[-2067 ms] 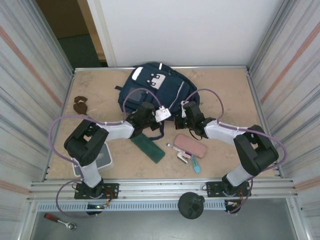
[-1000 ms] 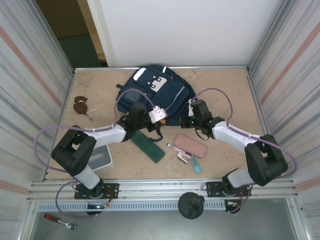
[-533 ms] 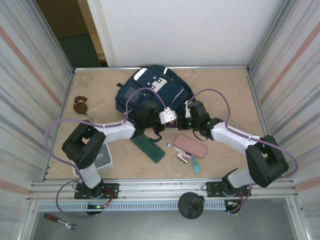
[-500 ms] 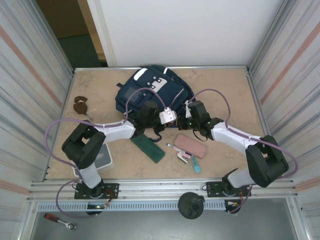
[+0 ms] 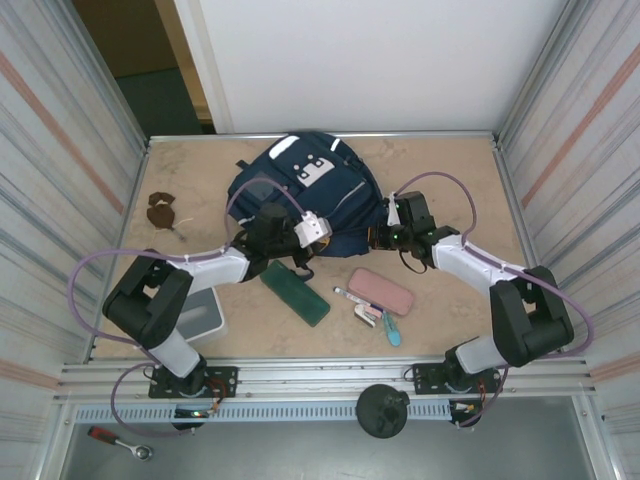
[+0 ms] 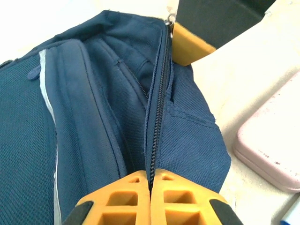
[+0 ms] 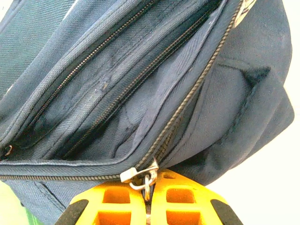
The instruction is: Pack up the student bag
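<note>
Backpack (image 5: 340,195), large, navy-blue fabric, white patch and thin pale stripes. It lies flat at the far middle of the beige tabletop (image 5: 200,170), patch end toward the back wall and near edge stretched between the two arms. One long zipper runs along that near edge, its teeth meeting along the length visible in the left wrist view.

Left gripper (image 6: 151,180), yellow ribbed fingers, pressed together. It pinches the backpack's zippered seam, and the zipper line runs straight in between the fingertips.

Right gripper (image 7: 149,187), yellow ribbed fingers, pressed together on the small metal zipper pull (image 7: 139,174). The ring of the pull sits between the fingertips (the slider rests at the seam's end, just above them). In the left wrist view one of its fingers (image 6: 190,44) shows at the far end of the same zipper, facing the left gripper.

Pencil pouch (image 5: 381,291), pink, oblong with rounded corners. It lies on the tabletop just near of the backpack, below the right gripper, apart from the bag.

Case (image 5: 295,291), oblong, dark green, lying diagonally beside the pouch, under the left wrist.

Small stationery items (image 5: 375,315), among them a light-blue piece, lying touching or just beside the pouch's near edge; too small to name.

Brown scrap (image 5: 160,210), irregular, lying at the table's left side, well apart from the backpack.
</note>
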